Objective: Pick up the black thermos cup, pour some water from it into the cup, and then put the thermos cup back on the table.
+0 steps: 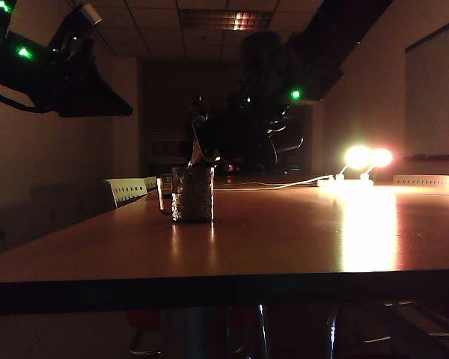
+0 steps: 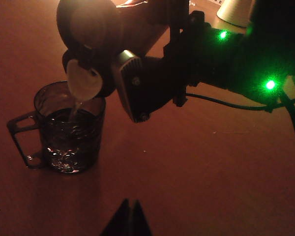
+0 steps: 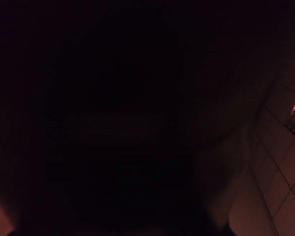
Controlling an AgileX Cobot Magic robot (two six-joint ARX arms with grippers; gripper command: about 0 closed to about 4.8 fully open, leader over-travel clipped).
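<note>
While the right end effector (image 2: 120, 73) grips the tilted thermos (image 2: 88, 24) above the glass mug (image 2: 71, 130) on the counter (image 2: 196, 172), water pours; next, tip it upright and set it down; left end effector (image 2: 129, 219) hovers nearby, fingertips together, empty.

So the count: one short clear textured glass mug with a side handle (image 2: 69, 130), and one tall dark thermos cylinder (image 2: 96, 32) with one pale flip lid (image 2: 84, 82). One long glossy brown wooden tabletop (image 1: 284, 239) under it all. Two black robot arms, so two grippers, the right gripper (image 2: 137, 86) and the left gripper (image 2: 129, 216). Two glowing lamps (image 1: 368, 158) at the far end, and two pale slatted chair backs (image 1: 127, 189) on the left edge.
</note>
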